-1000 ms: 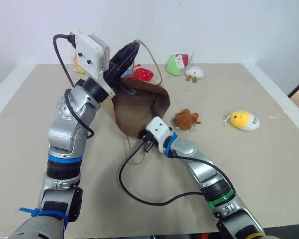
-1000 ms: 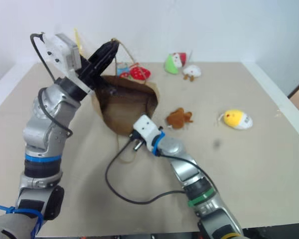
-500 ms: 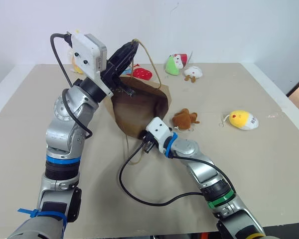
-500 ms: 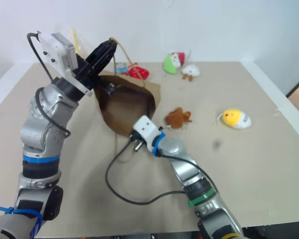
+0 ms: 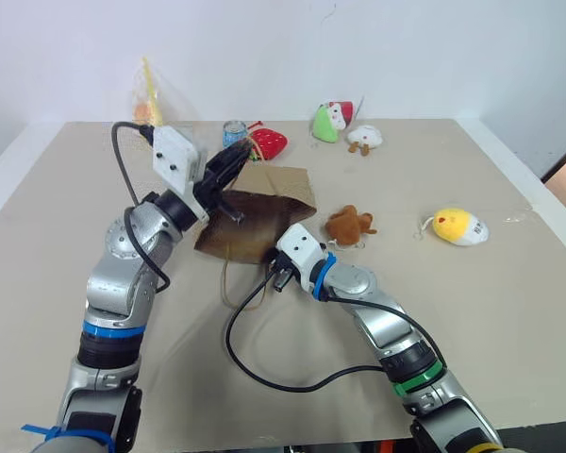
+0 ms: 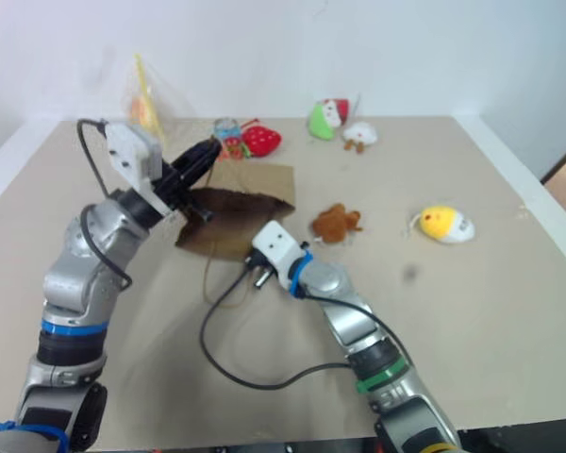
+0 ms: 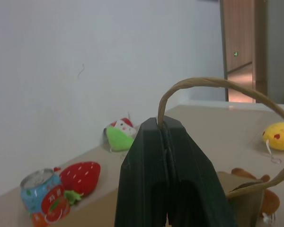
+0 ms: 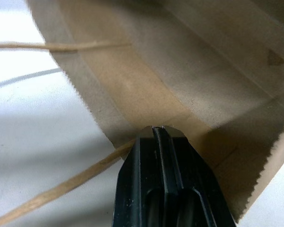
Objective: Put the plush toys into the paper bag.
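Observation:
The brown paper bag (image 5: 281, 185) lies low on the table with its mouth nearly flat. My left gripper (image 5: 240, 154) is shut on one tan cord handle (image 7: 204, 82) at the bag's far rim. My right gripper (image 5: 275, 271) is shut on the near rim of the bag (image 8: 203, 61); the other handle trails on the table beside it. A brown furry plush toy (image 5: 349, 226) lies just right of the bag. A yellow egg-shaped toy (image 5: 460, 227) sits further right. A strawberry toy (image 5: 270, 143), a green and red toy (image 5: 332, 121) and a white toy (image 5: 366, 138) lie at the back.
A printed drink can (image 5: 233, 133) stands beside the strawberry behind the bag. A clear packet with orange contents (image 5: 149, 104) leans at the back left. A black cable (image 5: 264, 373) loops over the table in front of the bag. Bare table extends to the right and front.
My left gripper has come down with the handle in it, and the bag's raised, open mouth has sunk nearly flat. The right gripper has kept still on the near rim.

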Robot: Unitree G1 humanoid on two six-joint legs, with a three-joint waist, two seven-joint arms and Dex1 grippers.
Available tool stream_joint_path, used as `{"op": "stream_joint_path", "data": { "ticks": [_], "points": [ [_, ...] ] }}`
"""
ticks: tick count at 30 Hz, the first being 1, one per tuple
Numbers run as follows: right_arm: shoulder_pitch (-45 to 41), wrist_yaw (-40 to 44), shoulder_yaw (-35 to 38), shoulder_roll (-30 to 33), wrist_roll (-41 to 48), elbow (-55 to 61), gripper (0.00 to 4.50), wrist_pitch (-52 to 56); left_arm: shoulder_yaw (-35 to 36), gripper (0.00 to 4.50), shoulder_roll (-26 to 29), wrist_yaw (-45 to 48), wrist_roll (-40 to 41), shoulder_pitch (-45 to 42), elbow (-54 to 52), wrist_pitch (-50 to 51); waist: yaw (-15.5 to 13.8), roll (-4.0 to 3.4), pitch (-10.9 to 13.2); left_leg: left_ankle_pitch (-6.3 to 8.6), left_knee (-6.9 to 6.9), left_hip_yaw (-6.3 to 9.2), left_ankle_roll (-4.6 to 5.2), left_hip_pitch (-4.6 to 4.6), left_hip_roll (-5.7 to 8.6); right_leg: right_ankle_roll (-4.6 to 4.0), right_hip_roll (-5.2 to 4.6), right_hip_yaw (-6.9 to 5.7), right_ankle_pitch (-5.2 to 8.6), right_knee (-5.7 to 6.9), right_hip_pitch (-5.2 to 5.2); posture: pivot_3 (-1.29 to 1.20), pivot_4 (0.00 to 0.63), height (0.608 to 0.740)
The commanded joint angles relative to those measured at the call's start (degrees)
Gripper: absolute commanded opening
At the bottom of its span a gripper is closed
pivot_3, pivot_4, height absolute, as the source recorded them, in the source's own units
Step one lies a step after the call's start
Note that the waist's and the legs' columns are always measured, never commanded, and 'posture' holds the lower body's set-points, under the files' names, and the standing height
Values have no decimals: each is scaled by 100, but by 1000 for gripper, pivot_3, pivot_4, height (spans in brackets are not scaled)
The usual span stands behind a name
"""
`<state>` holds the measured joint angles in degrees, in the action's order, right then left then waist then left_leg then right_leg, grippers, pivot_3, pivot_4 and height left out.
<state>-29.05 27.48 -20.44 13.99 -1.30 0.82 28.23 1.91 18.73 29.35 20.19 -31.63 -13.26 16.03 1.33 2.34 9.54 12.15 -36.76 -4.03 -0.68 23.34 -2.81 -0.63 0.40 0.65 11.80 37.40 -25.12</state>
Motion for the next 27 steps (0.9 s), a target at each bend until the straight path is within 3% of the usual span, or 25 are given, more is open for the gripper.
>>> {"op": "stream_joint_path", "data": {
  "ticks": [1, 9, 17, 21, 23, 24, 25, 27],
  "points": [
    [-93, 15, 230, -49, 87, 216, 26, 63, 53, 0, 15, -6, -40, 97, -52, -143, 0, 0, 0, 0, 0, -2, 0, 0, 2, 0, -2, 2, 0, 0, 0, 0, 150, 740],
    [-86, 67, 493, -137, 331, 336, 26, 309, -68, 0, -57, -68, -27, 197, -236, -33, 0, 1, 0, 0, 0, -8, 0, -1, 4, 4, -4, 7, -2, 0, 0, 0, 150, 740],
    [327, 1047, 1057, 490, 1528, 2219, 26, 1196, -256, 0, -97, -273, -189, 284, -382, 201, -3, 1, -1, 1, 2, -10, 1, 1, 4, 4, -4, 11, -2, -1, -2, 0, 150, 740],
    [659, 1659, 1903, 1201, 2653, 3409, 1306, 1930, -285, 0, -96, -254, -206, 260, -368, 240, -17, 1, 0, 1, 2, -7, 1, 0, 4, 6, -5, 8, -3, -2, -1, 0, 150, 740],
    [754, 1724, 2464, 1532, 3065, 3630, 2229, 2274, -289, 0, -93, -244, -188, 242, -362, 256, -15, 3, 1, 1, 2, -2, 1, 0, 6, 6, -8, 5, -2, -3, 2, 0, 150, 740],
    [798, 1735, 2725, 1691, 3218, 3638, 2408, 2420, -289, 0, -91, -236, -178, 232, -361, 262, -14, 4, 1, 1, 2, -3, 1, 0, 6, 6, -8, 6, -2, -3, 1, 0, 150, 740],
    [868, 1718, 2983, 1874, 3117, 3441, 2533, 2343, -285, 0, -105, -240, -151, 208, -368, 282, -14, 4, 1, 1, 2, -3, 1, 0, 7, 6, -8, 6, -2, -4, 2, 0, 150, 740],
    [1004, 1712, 3089, 2285, 2528, 2861, 3485, 1777, -266, 0, -150, -263, -91, 163, -397, 320, -13, 6, 2, 1, 1, -7, 1, -4, 7, 7, -6, 9, -3, -4, 3, 0, 150, 740]
  ]
}}
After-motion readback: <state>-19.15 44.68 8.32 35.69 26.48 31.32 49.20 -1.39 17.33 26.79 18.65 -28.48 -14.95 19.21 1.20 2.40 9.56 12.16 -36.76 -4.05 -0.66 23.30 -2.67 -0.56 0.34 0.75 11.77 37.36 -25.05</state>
